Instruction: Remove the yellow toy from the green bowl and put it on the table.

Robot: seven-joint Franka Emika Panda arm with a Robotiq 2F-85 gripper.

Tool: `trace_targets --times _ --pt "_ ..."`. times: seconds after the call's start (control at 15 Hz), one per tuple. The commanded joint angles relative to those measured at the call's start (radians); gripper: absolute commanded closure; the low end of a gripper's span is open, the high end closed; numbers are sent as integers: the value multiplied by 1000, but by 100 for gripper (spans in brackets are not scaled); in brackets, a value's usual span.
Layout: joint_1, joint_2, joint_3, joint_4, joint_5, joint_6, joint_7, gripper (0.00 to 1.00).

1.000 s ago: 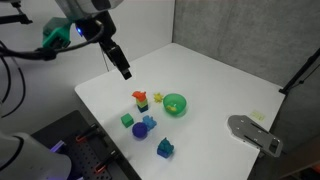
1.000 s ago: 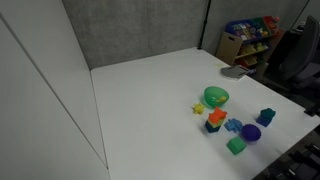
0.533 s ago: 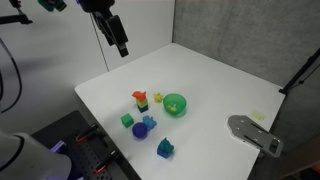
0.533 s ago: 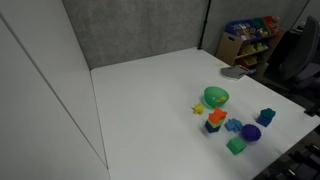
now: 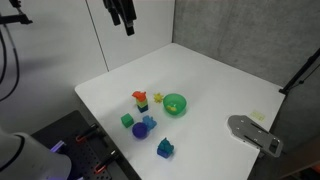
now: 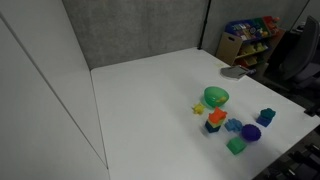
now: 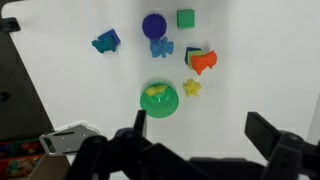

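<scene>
No readable text, label, brand or number in any view. None on the table (image 5: 225, 75) or the green bowl (image 5: 175, 104); colourful packages (image 6: 252, 27) on the shelf (image 6: 238, 50) too blurred to read.

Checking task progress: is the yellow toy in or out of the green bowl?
In: the wrist view shows the yellow toy inside the green bowl.

You are lifting the black two-fingered end effector (image 5: 128, 27) up and away in an exterior view. A second ago it was hanging lower in the picture, near the edge of the white square table (image 5: 210, 80). Now it is sitting at the very top of the picture, well apart from the table.
</scene>
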Motion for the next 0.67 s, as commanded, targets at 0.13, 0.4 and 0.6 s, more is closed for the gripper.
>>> trace_targets --times 0.13,0.4,0.6 --pt "23 215 3 213 83 -35 45 0" --pt "36 344 5 323 123 -30 53 0" --pt "41 425 5 374 136 1 57 0"
